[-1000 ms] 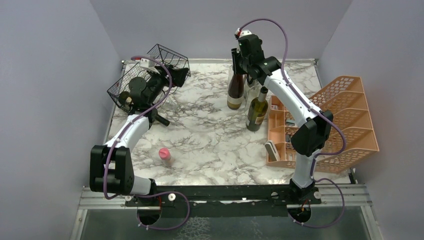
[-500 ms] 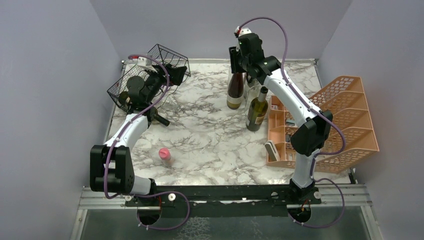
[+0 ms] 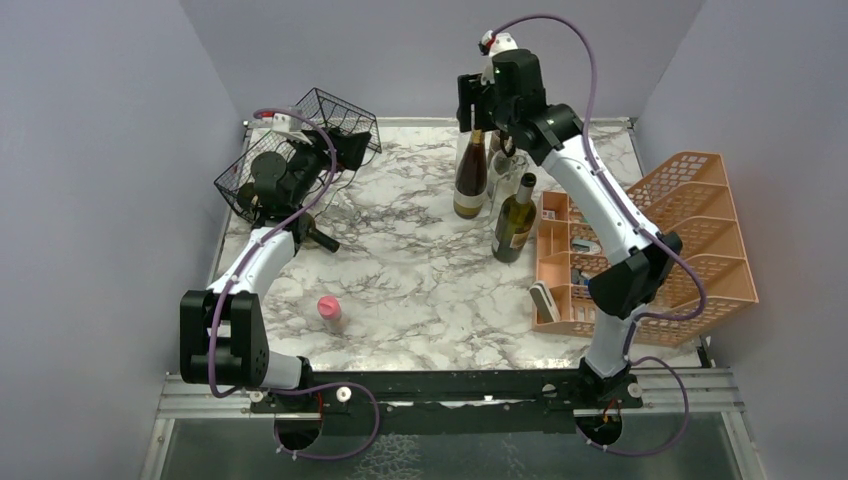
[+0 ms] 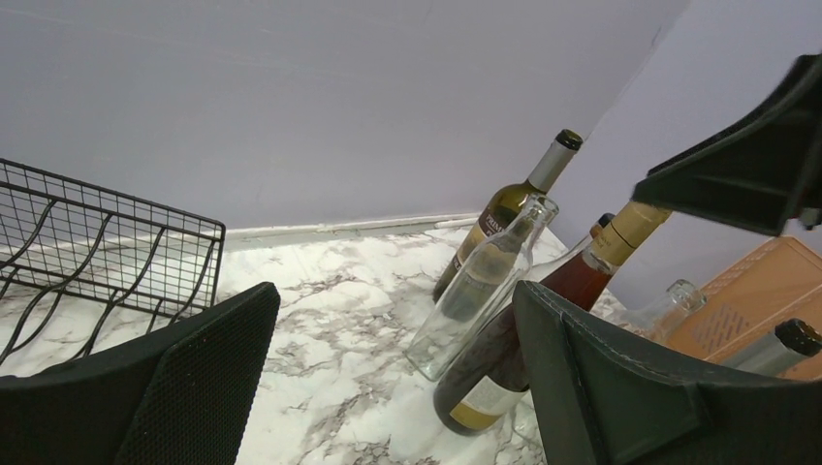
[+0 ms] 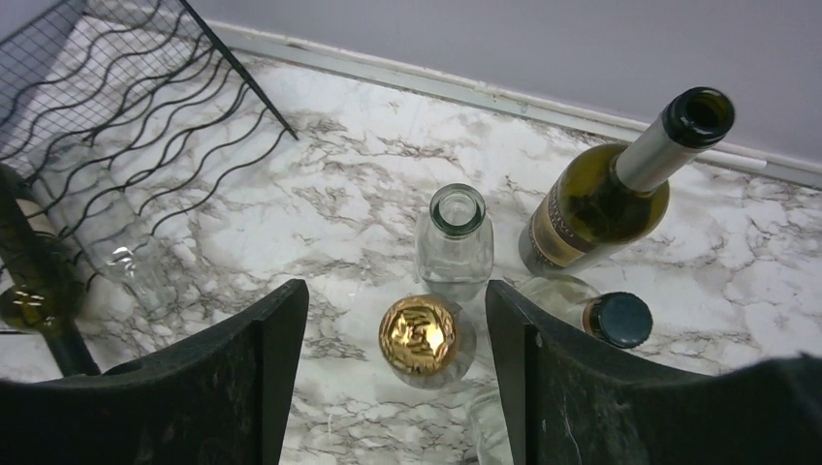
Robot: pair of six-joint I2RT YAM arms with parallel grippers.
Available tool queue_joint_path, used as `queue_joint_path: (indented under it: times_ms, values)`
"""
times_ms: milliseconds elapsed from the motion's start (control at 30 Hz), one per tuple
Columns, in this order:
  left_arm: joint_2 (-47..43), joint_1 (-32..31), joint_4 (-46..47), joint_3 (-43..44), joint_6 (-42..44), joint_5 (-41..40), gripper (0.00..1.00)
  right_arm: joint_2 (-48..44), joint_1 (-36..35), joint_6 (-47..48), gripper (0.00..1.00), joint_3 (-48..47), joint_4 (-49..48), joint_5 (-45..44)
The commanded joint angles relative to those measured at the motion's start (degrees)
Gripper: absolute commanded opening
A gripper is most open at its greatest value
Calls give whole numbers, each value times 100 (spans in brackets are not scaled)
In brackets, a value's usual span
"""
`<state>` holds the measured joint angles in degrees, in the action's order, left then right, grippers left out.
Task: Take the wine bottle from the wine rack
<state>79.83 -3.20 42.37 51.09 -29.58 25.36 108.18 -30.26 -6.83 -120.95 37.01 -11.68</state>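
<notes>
From above: one black thin-wire wine rack (image 3: pixel 300 150) sits far left on the marble table (image 3: pixel 420 290). One dark wine bottle lies in it, only its neck (image 3: pixel 318 238) showing past the left arm. There is one peach plastic organizer (image 3: pixel 700 250) and one pink-capped small bottle (image 3: pixel 328 312). A brown bottle (image 3: pixel 471 180) and a green bottle (image 3: pixel 515 222) stand; the clear ones behind are hard to count.

Left wrist: the left gripper (image 4: pixel 393 300) gapes wide, empty.

Right wrist: the right gripper (image 5: pixel 393 295) is parted around the brown bottle's gold cap (image 5: pixel 419 334), touching nothing.
</notes>
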Motion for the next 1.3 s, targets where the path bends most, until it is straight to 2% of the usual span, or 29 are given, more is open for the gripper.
queue_joint_path:
  times_ms: [0,167,300,467,567,833,1100,1267]
  values:
    - [-84,85,165,194,13,131,97,-848,-145,11,70,120,-9,445]
    - [-142,197,159,180,28,97,97,-1625,-796,7,70,1599,-600,975]
    - [-149,261,160,161,31,58,97,-1904,-1416,-21,71,2698,-1126,1292]
    - [-36,293,164,173,-63,89,97,-1746,-1759,-462,72,3911,-2327,1925]
    - [-6,332,155,168,-86,76,97,-1391,-1964,-553,74,4276,-3014,2101]
    - [68,540,159,207,-278,154,97,257,-2054,-675,84,3748,-3972,2181]
    - [361,920,170,288,-680,306,96,1837,-1909,-1271,86,2620,-4893,2622]
    - [339,947,176,294,-634,338,96,2688,-1748,-1479,86,1701,-4867,2887]
